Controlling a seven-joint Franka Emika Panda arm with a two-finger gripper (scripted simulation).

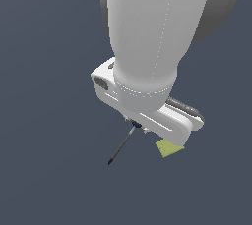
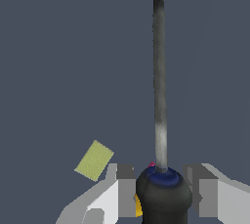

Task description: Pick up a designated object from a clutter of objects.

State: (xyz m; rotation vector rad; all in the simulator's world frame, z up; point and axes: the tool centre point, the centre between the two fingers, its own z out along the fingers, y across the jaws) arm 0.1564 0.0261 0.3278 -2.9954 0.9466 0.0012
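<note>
The screwdriver has a blue-and-black handle (image 2: 163, 194) and a thin dark shaft (image 2: 159, 71). My gripper (image 2: 162, 191) is shut on the handle, with one finger (image 2: 126, 189) on each side of it. In the exterior view the shaft (image 1: 122, 145) sticks out from under the hand toward the exterior view's left, and my gripper (image 1: 136, 124) is partly hidden by the arm. A sliver of the orange ball (image 2: 138, 207) and a tip of the pink brick (image 2: 152, 164) show behind the handle. The yellow-green square (image 2: 94, 160) lies flat nearby.
The yellow-green square (image 1: 170, 148) peeks out under the hand on the exterior view's right. The large white arm (image 1: 147, 37) hides much of the scene. The surface is plain dark grey (image 1: 49, 121).
</note>
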